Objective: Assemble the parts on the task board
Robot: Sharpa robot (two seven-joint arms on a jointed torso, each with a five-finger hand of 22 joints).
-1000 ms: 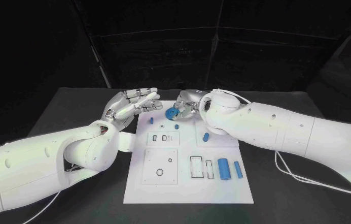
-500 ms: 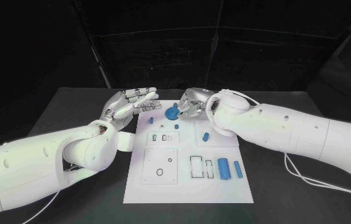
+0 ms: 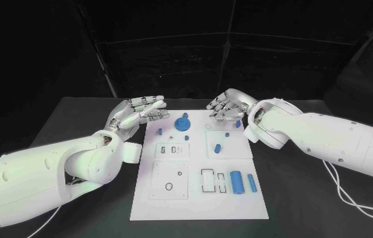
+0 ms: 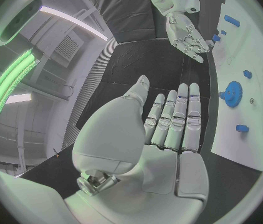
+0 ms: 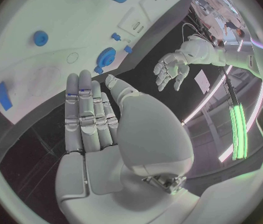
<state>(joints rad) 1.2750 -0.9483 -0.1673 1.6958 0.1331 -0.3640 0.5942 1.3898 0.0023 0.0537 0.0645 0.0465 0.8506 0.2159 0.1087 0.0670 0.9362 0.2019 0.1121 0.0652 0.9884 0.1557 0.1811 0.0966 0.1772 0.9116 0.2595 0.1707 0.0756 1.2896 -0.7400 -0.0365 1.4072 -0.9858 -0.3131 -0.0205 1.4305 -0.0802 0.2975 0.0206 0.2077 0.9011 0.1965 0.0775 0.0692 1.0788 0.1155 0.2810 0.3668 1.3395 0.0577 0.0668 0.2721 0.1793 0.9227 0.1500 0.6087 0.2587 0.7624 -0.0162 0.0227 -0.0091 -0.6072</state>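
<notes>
Blue gear (image 3: 182, 123) lies flat at the white task board's (image 3: 171, 205) far end.

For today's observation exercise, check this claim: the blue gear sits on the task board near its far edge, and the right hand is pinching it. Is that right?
Not quite. The blue gear does sit on the task board near its far edge, but the right hand is not pinching it; it holds nothing, fingers apart, off to the side. The head view shows this.

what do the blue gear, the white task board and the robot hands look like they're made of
Blue gear: probably moulded or printed plastic, matte, an even blue with no glint. Task board: looks like a rigid white plate, likely plastic, flat with crisp cut-outs; I can't be sure. Left robot hand and right robot hand: silvery segments with a dull sheen, metal or metallic-finished plastic; which one is unclear.
</notes>
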